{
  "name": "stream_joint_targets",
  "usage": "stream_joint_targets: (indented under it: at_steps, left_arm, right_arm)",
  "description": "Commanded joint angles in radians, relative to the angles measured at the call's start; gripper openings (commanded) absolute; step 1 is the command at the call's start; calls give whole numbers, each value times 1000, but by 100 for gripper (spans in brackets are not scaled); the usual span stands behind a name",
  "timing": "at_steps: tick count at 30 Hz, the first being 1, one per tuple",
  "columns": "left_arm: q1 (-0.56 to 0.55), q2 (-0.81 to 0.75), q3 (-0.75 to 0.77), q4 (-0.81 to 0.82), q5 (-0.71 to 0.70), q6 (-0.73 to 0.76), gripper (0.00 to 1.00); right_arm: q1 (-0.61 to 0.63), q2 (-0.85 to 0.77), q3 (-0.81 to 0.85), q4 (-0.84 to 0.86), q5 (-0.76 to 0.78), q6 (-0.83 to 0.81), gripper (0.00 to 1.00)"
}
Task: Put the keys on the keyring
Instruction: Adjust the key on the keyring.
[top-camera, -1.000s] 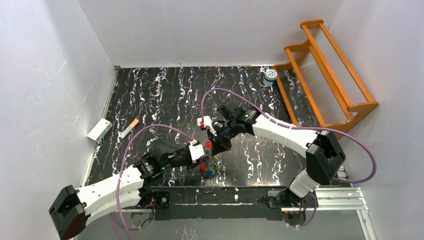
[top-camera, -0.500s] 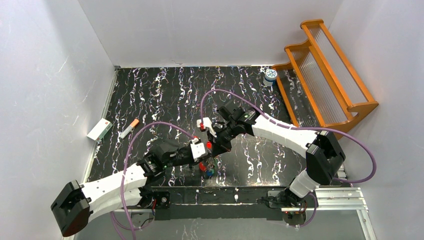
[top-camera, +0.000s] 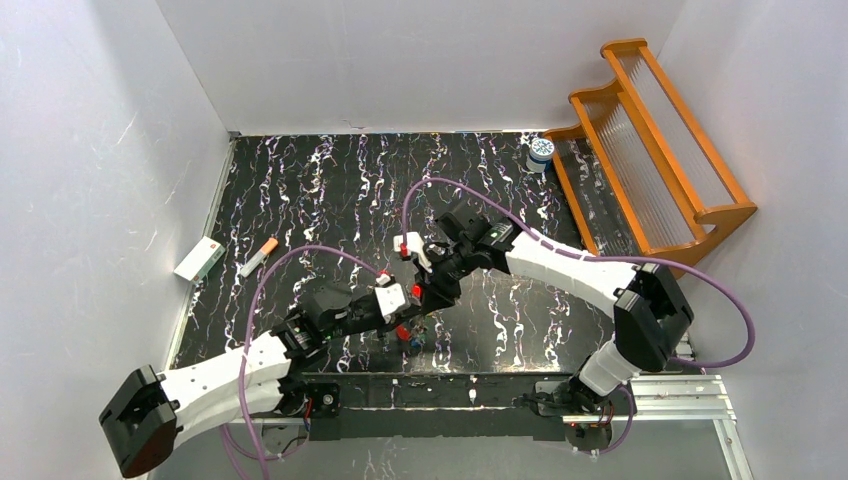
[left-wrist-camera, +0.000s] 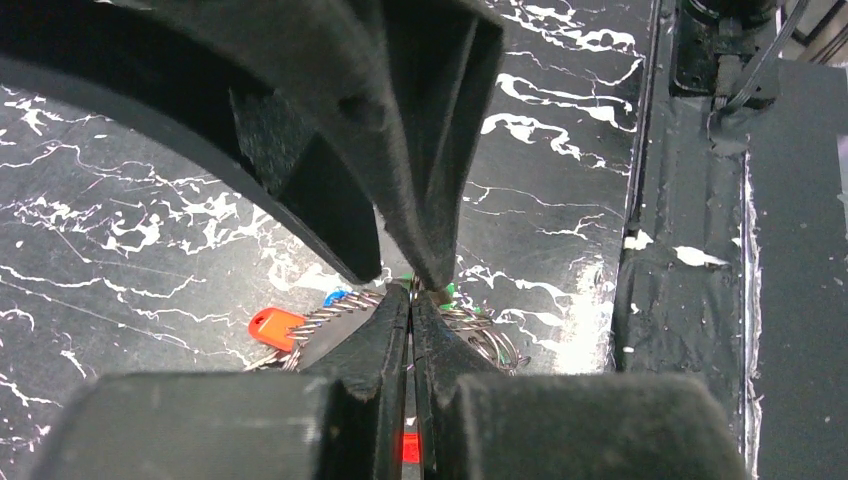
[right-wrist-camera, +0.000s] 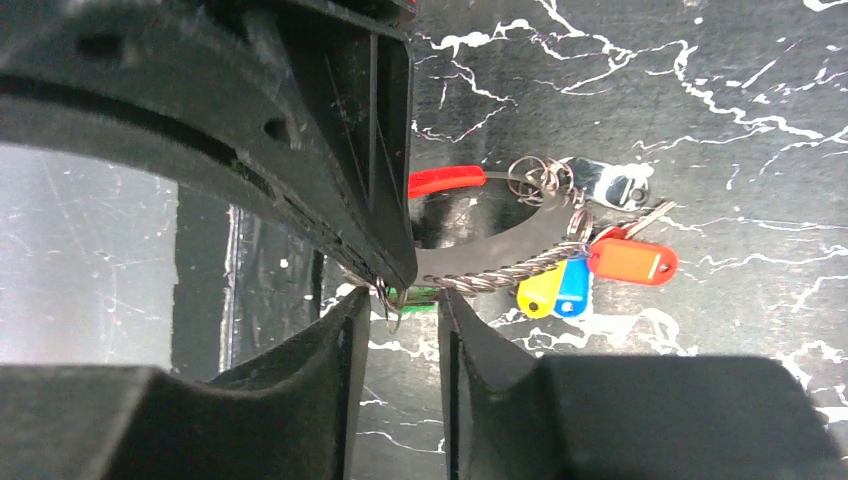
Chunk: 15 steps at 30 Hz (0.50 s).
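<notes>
Keys are hanging in a small coloured bunch above the black marbled table, close to its near edge. In the overhead view both arms are reaching in over them. The left gripper is pointing in from the lower left and the right gripper from the right, their tips almost meeting just above the bunch. An orange wooden rack and a white-and-blue jar are standing close together at the far right.

In the left wrist view, the left gripper's fingers are pressing flat together, clenching a thin end of the keyring. Its twisted metal strand is running off to the left, with a red key head hanging beside it. The right gripper is hanging directly opposite (its dark fingers are filling the top of the view).

In the right wrist view, the right gripper's fingers are standing apart, released. The pinched wire end is sitting in the gap between them, and whether it is touching either finger cannot be told. The keyring is curving away to the right, with yellow, blue and orange-red key heads clustering at its far end above the table.
</notes>
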Motion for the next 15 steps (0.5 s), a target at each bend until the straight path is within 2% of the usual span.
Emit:
stream_joint_targets:
  at_steps: [1,4,9,15]
  left_arm:
    - [-3,-54,-61,147,-48,-101,0]
    - [-2,-76,-119,276,-70,-166,0]
    - [-3,-102,-191,446,-80,-252,0]
    - [-3,-132,-251,576,-107,-296,0]
  right_arm:
    - [-17,-86,-59,159,-3,62,43]
    - [-41,-137,-133,263,-39,113,48]
    - [-91,-191,-204,369,-127,176,47]
    - [-116,-230,-267,440,-241,187,45]
